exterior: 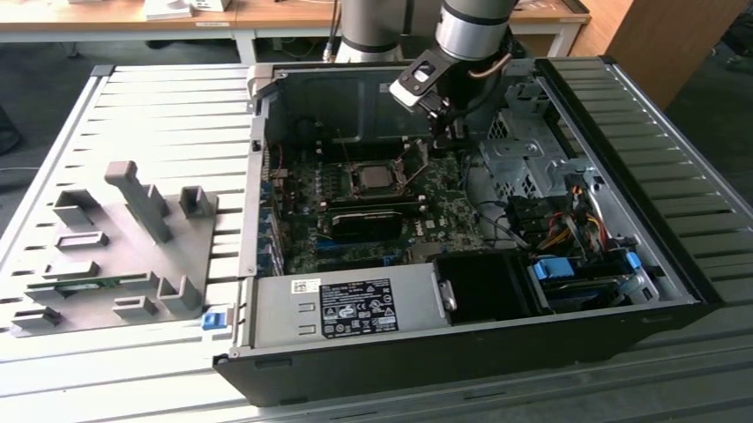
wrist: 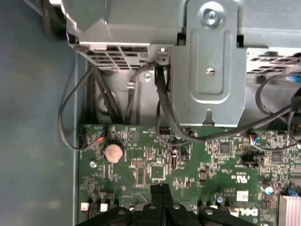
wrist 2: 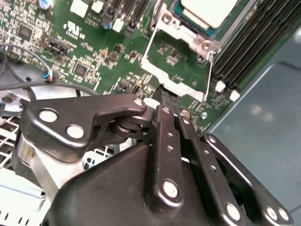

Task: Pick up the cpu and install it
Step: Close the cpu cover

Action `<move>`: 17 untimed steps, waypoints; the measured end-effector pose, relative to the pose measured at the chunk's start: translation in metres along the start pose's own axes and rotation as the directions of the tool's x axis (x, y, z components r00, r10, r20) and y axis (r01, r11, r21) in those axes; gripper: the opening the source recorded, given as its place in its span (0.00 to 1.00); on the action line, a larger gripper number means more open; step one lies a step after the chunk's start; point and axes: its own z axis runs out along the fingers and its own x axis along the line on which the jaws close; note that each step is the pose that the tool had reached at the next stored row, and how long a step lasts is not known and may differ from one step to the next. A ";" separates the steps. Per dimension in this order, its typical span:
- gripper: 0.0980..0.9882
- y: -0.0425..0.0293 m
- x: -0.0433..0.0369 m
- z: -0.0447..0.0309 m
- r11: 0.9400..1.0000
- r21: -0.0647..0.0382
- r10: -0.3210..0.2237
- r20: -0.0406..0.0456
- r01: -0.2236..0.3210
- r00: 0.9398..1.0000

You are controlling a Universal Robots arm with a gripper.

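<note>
The case holds 1 motherboard. The cpu lies flat in its socket, silver face up. The gripper is empty, its fingers pressed together.

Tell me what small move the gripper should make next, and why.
Probably nudge the open metal frame over towards the cpu to close it. In the second wrist view the cpu is already seated, the frame is swung open beside it, and the shut gripper holds nothing, its tip at the frame's free edge.
</note>
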 end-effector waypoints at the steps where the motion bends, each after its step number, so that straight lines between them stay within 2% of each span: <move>1: 0.01 -0.0019 0.0000 0.0001 1.000 0.000 0.000 0.000 0.000 1.000; 3: 0.01 -0.0045 0.0002 0.0003 1.000 0.000 0.000 0.000 0.000 1.000; 17: 0.01 -0.0084 0.0005 0.0007 1.000 0.000 0.000 0.000 0.000 1.000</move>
